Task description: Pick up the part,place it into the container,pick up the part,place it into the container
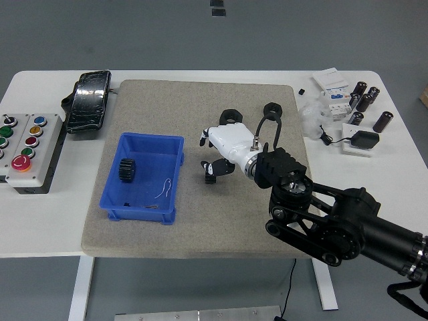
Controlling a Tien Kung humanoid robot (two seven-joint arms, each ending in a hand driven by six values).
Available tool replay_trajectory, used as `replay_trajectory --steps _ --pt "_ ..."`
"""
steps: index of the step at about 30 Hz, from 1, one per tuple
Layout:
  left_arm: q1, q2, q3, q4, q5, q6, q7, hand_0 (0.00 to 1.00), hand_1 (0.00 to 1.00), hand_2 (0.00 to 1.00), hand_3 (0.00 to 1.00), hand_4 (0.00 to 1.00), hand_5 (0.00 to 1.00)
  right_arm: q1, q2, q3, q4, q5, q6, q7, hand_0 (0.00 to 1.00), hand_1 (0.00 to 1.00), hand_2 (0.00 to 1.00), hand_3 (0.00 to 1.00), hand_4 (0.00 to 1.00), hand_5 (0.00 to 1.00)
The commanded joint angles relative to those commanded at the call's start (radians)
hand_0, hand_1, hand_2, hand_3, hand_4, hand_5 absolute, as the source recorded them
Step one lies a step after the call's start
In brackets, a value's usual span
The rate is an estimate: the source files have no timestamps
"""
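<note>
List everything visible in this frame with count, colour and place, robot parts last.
blue container: 1, blue, left part of the mat
gear: 1, black, inside the container, left side
nut parts: 2, black, far side of the mat; one just beyond the hand, one to its right
mat: 1, grey-beige, covering the table's middle
table: 1, white
button box: 1, light grey with coloured buttons, table's left edge
black pedal-like device: 1, far left of the mat
small cylinders: several, dark, far right corner beside white boxes
black adapter: 1, right side
right hand: 1, white with black fingers, mid-mat, open, holding nothing
right arm: 1, black, from lower right
</note>
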Motion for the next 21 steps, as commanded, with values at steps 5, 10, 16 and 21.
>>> replay_trajectory --steps 5,10,16,21 --pt "-0.001 -0.001 -0.003 0.0 0.004 -0.001 0.0 0.629 0.637 0.649 0.683 0.659 0.48 -0.006 -0.004 -0.015 0.022 0.016 0.03 -0.021 0.324 0.655 0.843 0.892 0.914 0.417" --pt "0.0 -0.001 -0.004 0.0 0.006 -0.001 -0.001 0.629 0.637 0.65 0.683 0.659 0.482 -0.01 -0.007 -0.042 0.022 0.049 0.049 -0.029 0.318 0.653 0.839 0.888 0.937 0.445" --pt "-0.001 -0.001 -0.004 0.0 0.006 -0.001 0.0 0.629 0.638 0.65 0.684 0.66 0.485 -0.001 0.002 -0.073 -0.013 0.077 0.028 -0.02 0.312 0.629 0.771 0.825 0.922 0.456" --pt "-0.002 -0.001 -0.003 0.0 0.005 -0.002 -0.001 0.629 0.637 0.65 0.684 0.66 0.485 0.009 0.014 -0.094 -0.046 0.087 -0.02 -0.006 0.28 0.515 0.63 0.673 0.669 0.357"
